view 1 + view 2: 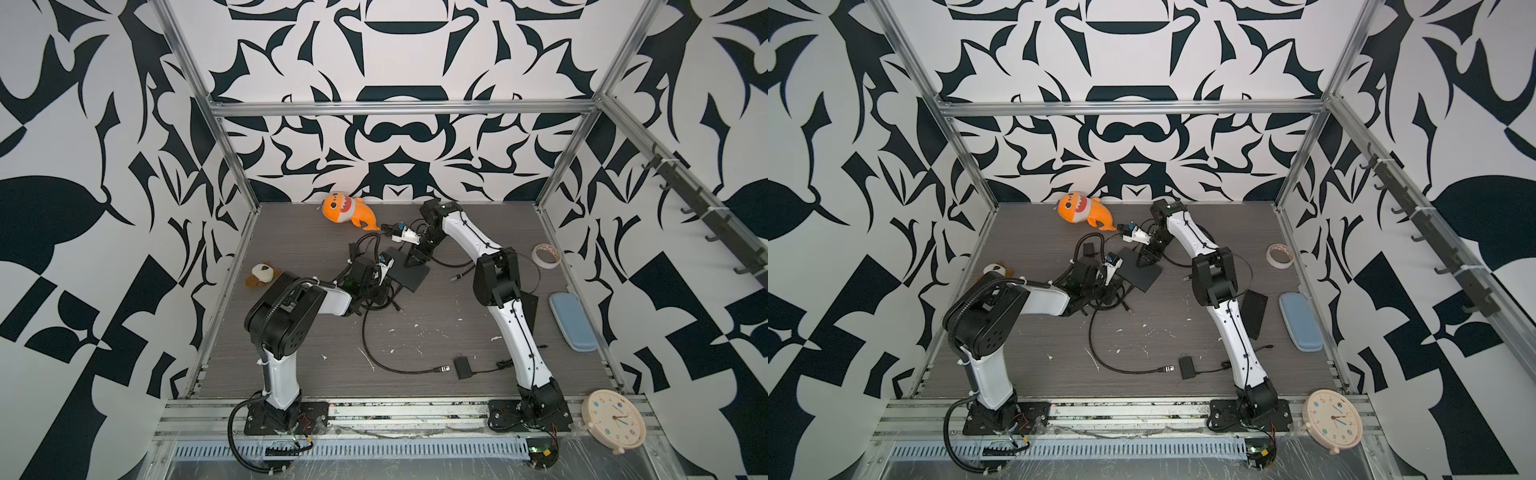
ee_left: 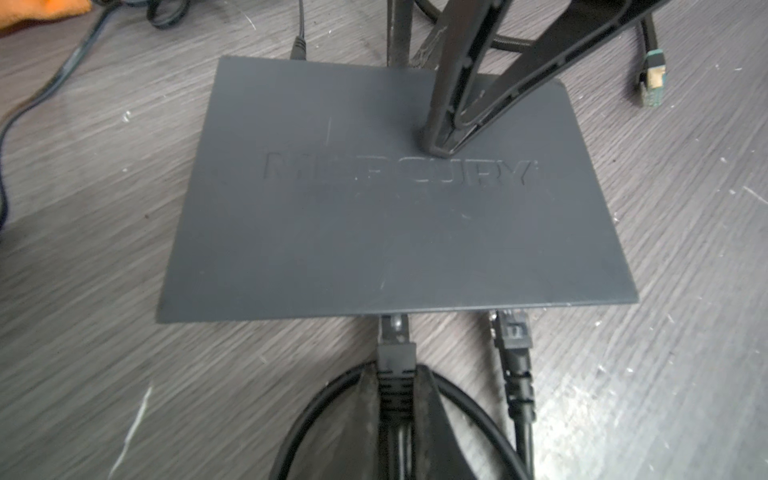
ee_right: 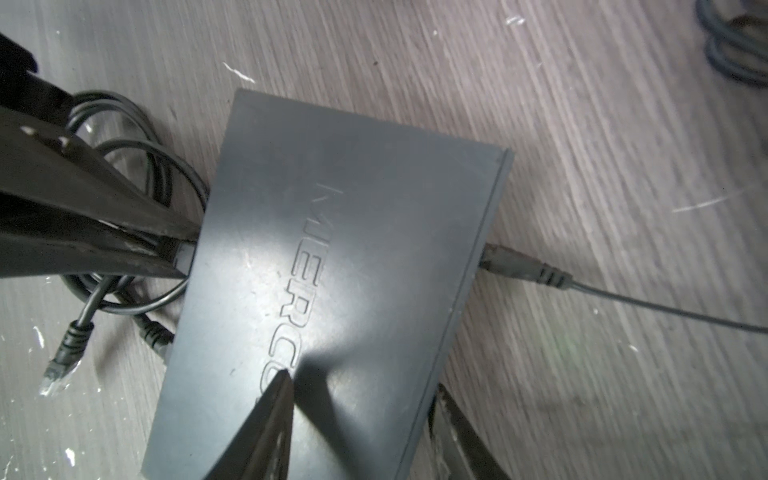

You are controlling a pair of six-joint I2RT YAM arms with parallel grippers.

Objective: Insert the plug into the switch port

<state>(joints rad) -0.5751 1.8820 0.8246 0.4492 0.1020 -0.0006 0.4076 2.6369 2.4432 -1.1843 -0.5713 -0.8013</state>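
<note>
The switch [image 2: 395,216] is a flat dark grey box with raised letters, lying mid-table in both top views [image 1: 411,272] [image 1: 1144,274]. My left gripper [image 2: 395,372] is shut on the black boot of the plug [image 2: 394,353]. The plug's tip reaches under the switch's near edge, and the port itself is hidden. A second black plug [image 2: 513,345] sits at that same edge, beside it. My right gripper [image 3: 361,382] [image 1: 417,259] stands open. One of its fingers [image 3: 274,415] presses on the switch's top [image 3: 332,249], the other is behind the back edge.
A thin power lead [image 3: 523,270] enters the switch's back edge. Loose cables and plugs lie around [image 2: 650,79] [image 3: 62,357] [image 1: 444,368], with a black adapter [image 1: 462,368]. Orange shark plush [image 1: 347,210], small plush [image 1: 262,274], tape roll [image 1: 545,255], blue case [image 1: 572,316], clock [image 1: 613,419].
</note>
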